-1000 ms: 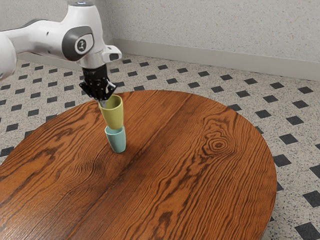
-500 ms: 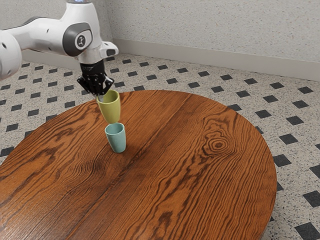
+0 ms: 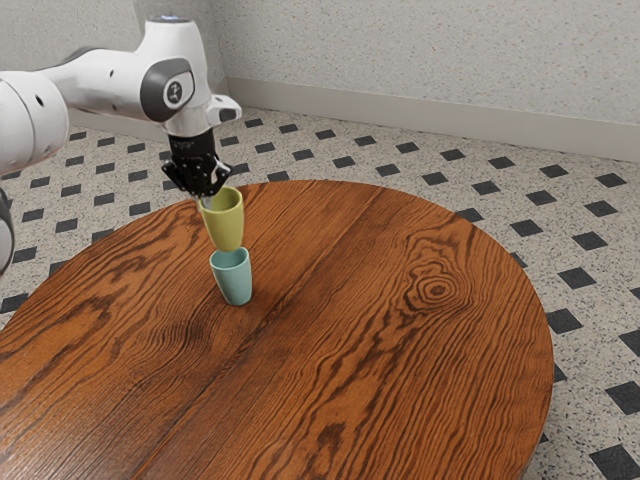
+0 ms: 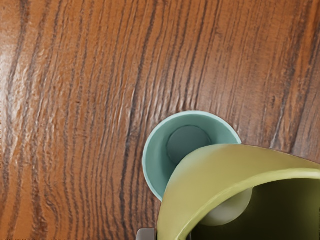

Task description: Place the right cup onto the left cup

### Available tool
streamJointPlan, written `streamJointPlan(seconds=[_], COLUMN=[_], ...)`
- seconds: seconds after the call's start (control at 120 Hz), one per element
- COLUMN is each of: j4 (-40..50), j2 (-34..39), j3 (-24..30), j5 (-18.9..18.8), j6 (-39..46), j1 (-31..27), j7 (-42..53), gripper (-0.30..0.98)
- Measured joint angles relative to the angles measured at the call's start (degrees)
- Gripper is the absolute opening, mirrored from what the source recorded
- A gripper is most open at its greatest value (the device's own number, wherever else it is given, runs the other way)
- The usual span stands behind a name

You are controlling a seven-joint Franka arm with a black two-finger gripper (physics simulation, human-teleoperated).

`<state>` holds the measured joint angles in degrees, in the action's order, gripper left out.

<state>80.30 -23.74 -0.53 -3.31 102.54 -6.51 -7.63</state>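
The black two-finger gripper (image 3: 206,200), clamped on the wall of the yellow-green tapered cup (image 3: 225,222), has just lowered it slightly toward the exterior view's right, closer above the smooth teal tapered cup (image 3: 234,281) on the brown wooden counter (image 3: 340,330), so final centring probably comes next.

Wrist view crops yellow cup (image 4: 215,172)

Exterior view: is standing back at the Franka arm's (image 3: 188,112) side, raised, facing obliquely down across the round wooden bench (image 3: 380,330) toward the speckled wall (image 3: 420,60). Wrist view: is riding by the tool (image 3: 207,203), looking steeply down from nearer. Shared: both are taking in the yellow-green cup (image 3: 227,222), teal cup (image 3: 236,284) and bench grain.
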Motion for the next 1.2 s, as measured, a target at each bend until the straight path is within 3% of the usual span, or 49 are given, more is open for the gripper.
streamJointPlan(seconds=[0.45, 1.2], j4=[-4.76, -2.28], j2=[-4.56, -4.46], j3=[-0.01, -1.04], j5=[0.01, 0.43], j6=[-0.56, 0.20], j1=[-0.12, -0.37], j7=[0.75, 1.20], gripper=[-0.10, -0.10])
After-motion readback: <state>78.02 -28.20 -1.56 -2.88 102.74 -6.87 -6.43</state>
